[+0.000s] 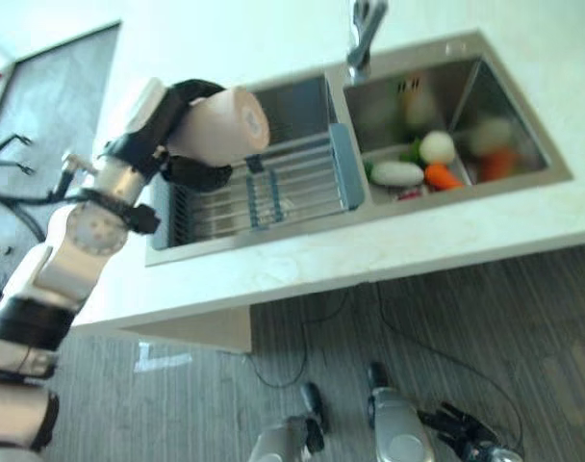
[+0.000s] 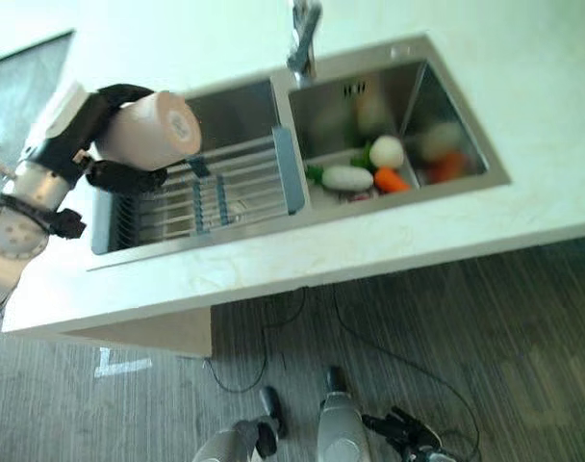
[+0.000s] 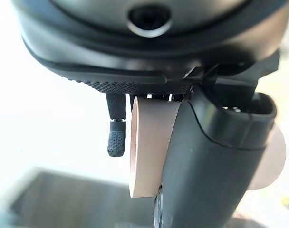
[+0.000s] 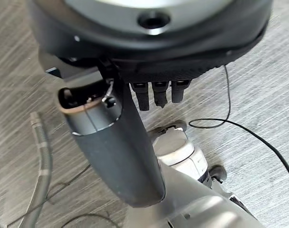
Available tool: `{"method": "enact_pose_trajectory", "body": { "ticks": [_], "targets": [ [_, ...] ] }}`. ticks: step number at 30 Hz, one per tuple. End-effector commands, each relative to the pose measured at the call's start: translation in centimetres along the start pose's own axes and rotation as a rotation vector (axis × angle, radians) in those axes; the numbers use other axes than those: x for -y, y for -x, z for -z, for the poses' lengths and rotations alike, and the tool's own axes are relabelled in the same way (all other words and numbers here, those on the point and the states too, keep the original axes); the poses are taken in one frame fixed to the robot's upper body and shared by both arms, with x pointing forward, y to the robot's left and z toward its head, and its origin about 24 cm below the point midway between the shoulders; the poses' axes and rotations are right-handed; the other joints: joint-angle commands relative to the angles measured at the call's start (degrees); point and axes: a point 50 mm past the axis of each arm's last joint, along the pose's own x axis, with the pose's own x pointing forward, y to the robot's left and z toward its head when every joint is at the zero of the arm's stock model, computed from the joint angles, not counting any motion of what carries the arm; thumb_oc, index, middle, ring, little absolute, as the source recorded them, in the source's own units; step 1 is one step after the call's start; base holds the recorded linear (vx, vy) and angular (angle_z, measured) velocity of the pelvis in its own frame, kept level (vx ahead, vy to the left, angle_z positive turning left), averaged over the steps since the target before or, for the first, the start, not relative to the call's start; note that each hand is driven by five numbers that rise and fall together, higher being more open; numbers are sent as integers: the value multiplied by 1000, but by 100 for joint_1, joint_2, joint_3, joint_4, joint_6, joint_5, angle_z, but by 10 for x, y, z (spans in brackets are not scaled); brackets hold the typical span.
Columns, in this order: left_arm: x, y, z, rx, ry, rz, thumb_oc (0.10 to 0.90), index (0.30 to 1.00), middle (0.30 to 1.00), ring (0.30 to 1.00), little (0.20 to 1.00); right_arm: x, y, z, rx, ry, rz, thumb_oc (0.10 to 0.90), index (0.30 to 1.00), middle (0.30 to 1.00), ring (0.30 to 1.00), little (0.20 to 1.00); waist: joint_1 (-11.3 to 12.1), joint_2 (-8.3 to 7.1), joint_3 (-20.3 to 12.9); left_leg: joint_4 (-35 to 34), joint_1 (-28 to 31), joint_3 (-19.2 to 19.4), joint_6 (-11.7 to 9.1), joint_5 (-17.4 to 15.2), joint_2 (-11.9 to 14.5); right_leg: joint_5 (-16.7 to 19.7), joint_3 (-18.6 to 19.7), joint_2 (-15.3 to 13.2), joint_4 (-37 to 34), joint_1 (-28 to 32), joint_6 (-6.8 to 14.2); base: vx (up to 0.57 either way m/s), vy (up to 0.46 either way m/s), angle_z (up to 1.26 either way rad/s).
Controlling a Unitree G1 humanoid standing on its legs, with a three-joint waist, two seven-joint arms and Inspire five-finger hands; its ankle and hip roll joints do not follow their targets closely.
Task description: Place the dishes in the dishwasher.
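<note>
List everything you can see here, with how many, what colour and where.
Cup: one, pale pink, held on its side in the left hand above the rack.
Rack: one, metal bars with blue-grey ends, lying across the left basin of the sink.
Sink: one, steel, two basins, set in the counter.
Tap: one, steel, behind the divider between the basins.
Vegetables: several, white, orange and green, in the right basin; too blurred to count.
Counter: one, off-white, around the sink.
Floor: grey, striped, below the counter.
Left hand: dark, curled round the cup.
Right hand: dark, hanging low over the floor, fingers relaxed.
</note>
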Motion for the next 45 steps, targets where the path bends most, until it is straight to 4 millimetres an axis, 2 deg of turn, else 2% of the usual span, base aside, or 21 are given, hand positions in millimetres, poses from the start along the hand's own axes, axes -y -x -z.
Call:
{"method": "enact_pose_trajectory", "body": {
  "ticks": [1,2,6,10,12,14,17,19,20,23,24,25,26,27,28,30,31,33,36,40,45],
  "targets": [
    [-88,-9,-23,149,-111,-391,400,300,300,300,300,21,10,18,-18,49,47,800,900,900,900,900,90,178,-354,931,-188,-114,39,-1299,77,-1193,-333,-262,223,382,339,72,-228,46],
    [-97,5,-19,143,-134,-451,400,300,300,300,300,24,11,19,-25,70,50,800,900,900,900,900,249,173,-501,931,-79,-199,-1,-1339,115,-1303,-435,-231,223,551,307,54,-238,46],
    [-109,25,-9,77,-156,-499,400,300,300,300,300,26,11,17,-61,166,33,800,900,900,900,900,465,173,-613,931,-35,-302,-116,-1332,221,-1438,-651,-190,223,714,267,-29,-153,31],
    [-100,41,0,6,-104,-515,400,300,300,300,300,22,9,18,-85,202,19,800,900,900,900,900,712,148,-656,931,-284,-262,-459,-1127,531,-1645,-1090,-220,223,844,220,-154,-64,65],
    [-82,51,6,-10,-33,-531,400,300,300,300,300,16,6,11,-30,164,41,800,900,900,900,900,735,38,-639,931,-170,245,-387,-993,689,-1605,-1468,-410,223,861,172,-337,89,179],
    [-60,63,12,-28,37,-532,400,300,300,300,300,12,5,7,9,124,57,800,900,900,900,900,807,-181,-611,931,104,461,-138,-1107,563,-1435,-1713,-628,223,903,144,-330,292,237],
    [-43,66,9,-6,92,-490,400,300,300,300,300,13,6,9,21,112,66,800,900,900,900,900,745,-179,-711,931,180,849,-171,-1154,781,-1352,-2147,-804,223,976,191,-178,571,204],
    [-30,63,5,-1,106,-439,400,300,300,300,300,10,6,10,19,111,70,800,900,900,900,900,787,-126,-781,931,157,730,-175,-1230,638,-1236,-2286,-964,223,1037,343,15,635,195],
    [-27,61,1,14,106,-412,400,300,300,300,300,8,5,10,19,90,69,800,900,900,900,900,849,-114,-784,931,160,570,-112,-1308,472,-1134,-2301,-1051,223,1063,455,66,521,148],
    [-20,59,-11,70,74,-334,400,300,300,300,300,-4,3,10,38,63,51,800,900,900,900,900,1034,-69,-761,931,179,381,102,-1475,206,-855,-2463,-1307,223,1253,558,71,529,98],
    [-17,58,-15,87,68,-312,400,300,300,300,300,-6,3,10,46,44,47,800,900,900,900,900,1041,-53,-754,931,177,315,182,-1512,143,-746,-2430,-1297,223,1323,557,137,504,52],
    [-15,56,-19,108,62,-288,400,300,300,300,300,-9,3,11,54,22,44,800,900,900,900,900,963,-15,-728,931,191,116,314,-1591,55,-466,-2205,-1203,223,1359,589,152,343,33],
    [-13,54,-22,128,67,-273,400,300,300,300,300,-10,4,12,59,4,44,800,900,900,900,900,853,10,-693,931,204,-42,402,-1638,1,-381,-1906,-1063,255,1327,586,169,310,50],
    [-12,49,-24,154,74,-250,400,300,300,300,300,-11,4,12,67,-16,48,800,900,900,900,900,690,16,-645,931,211,-260,504,-1691,-88,-409,-1483,-850,413,1207,573,166,227,84],
    [-12,41,-28,191,85,-231,400,300,300,300,300,-9,5,12,78,-31,56,800,900,900,900,900,493,-11,-597,931,208,-510,601,-1743,-239,-527,-998,-499,542,1044,572,157,168,129],
    [-14,31,-32,224,83,-214,400,300,300,300,300,-7,5,13,88,-20,50,800,900,900,900,900,308,-68,-551,931,236,-677,656,-1784,-376,-682,-719,-182,647,896,559,150,111,214],
    [-18,26,-36,242,73,-203,400,300,300,300,300,-5,6,11,97,1,46,800,900,900,900,900,231,-91,-509,931,200,-695,684,-1740,-422,-523,-689,-22,524,724,522,154,67,193],
    [-17,22,-40,261,57,-177,400,300,300,300,300,1,6,8,99,31,33,800,900,900,900,900,177,-176,-464,931,286,-702,692,-1819,-524,-562,-516,134,223,528,509,235,-54,96],
    [-14,17,-46,279,25,-139,400,300,300,300,300,2,6,1,114,47,10,800,900,900,900,900,158,-306,-433,931,369,-670,729,-1934,-704,-437,-344,114,223,-83,623,246,-115,-12],
    [-15,16,-45,286,-15,-116,400,300,300,300,300,-2,4,-8,144,56,-6,800,900,900,900,900,123,-277,-395,931,606,-753,807,-2087,-792,-98,-121,21,223,-560,773,450,-231,-8],
    [-18,28,-38,257,-43,-126,400,300,300,300,300,-3,4,-15,149,81,-4,800,900,900,900,900,199,-170,-445,931,1081,-684,596,-2054,-617,-443,-448,117,223,-108,430,485,-293,3]
  ]
}}
